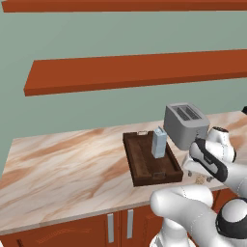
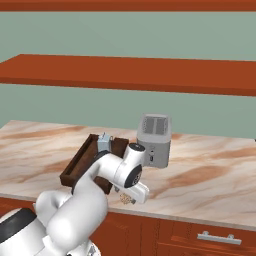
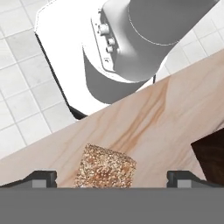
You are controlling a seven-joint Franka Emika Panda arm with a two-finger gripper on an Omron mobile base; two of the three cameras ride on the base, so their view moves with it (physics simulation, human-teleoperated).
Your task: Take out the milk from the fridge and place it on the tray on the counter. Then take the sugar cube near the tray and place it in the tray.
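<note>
Gripper (image 3: 111, 177) is wide open, straddling the sugar cube (image 3: 105, 168) near the counter (image 1: 62, 164) edge beside the tray (image 1: 144, 161), so an off-centre squeeze could flick it to the floor.

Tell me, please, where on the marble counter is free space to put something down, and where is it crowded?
The beige marble counter lies bare left of the dark brown wooden tray, and right of the silver toaster. It is crowded by the tray's right side: pale blue milk carton, toaster, brown sugar cube and open gripper.
</note>
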